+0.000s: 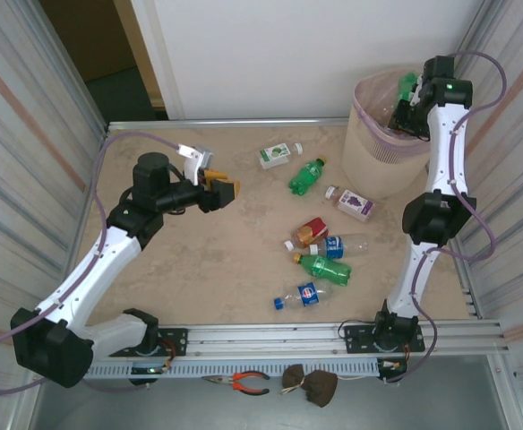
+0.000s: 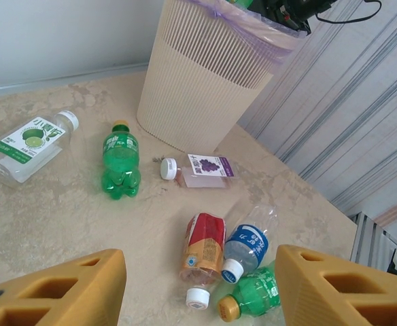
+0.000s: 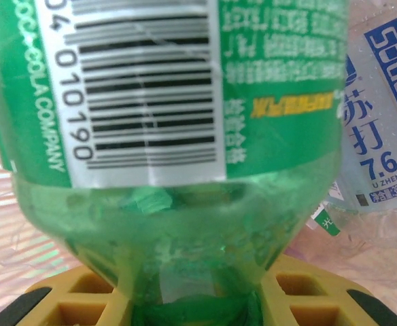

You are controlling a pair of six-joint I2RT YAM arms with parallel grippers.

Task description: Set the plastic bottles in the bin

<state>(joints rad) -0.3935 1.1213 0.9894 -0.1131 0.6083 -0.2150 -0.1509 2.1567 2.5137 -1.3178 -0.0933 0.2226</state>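
Note:
My right gripper (image 1: pixel 407 106) hangs over the beige bin (image 1: pixel 369 166) and is shut on the neck end of a green bottle (image 3: pixel 185 136). The yellow fingers (image 3: pixel 69 299) press it from both sides. Below it in the bin lies a clear bottle with a blue soda label (image 3: pixel 382 129) on the pink liner (image 3: pixel 15 231). My left gripper (image 1: pixel 218 188) is open above the table's left middle, holding nothing. Ahead of it lie a red-label bottle (image 2: pixel 204 248), a blue-label bottle (image 2: pixel 249 244) and a green bottle (image 2: pixel 253 295). Further off lie a purple-label bottle (image 2: pixel 202 170), another green bottle (image 2: pixel 120 166) and a lime-label bottle (image 2: pixel 28 142).
A blue-label bottle (image 1: pixel 304 296) lies alone near the front rail. The bin (image 2: pixel 205 75) stands in the far right corner against the striped wall. Pliers (image 1: pixel 244 382) and a brown lump (image 1: pixel 311 383) lie off the table in front.

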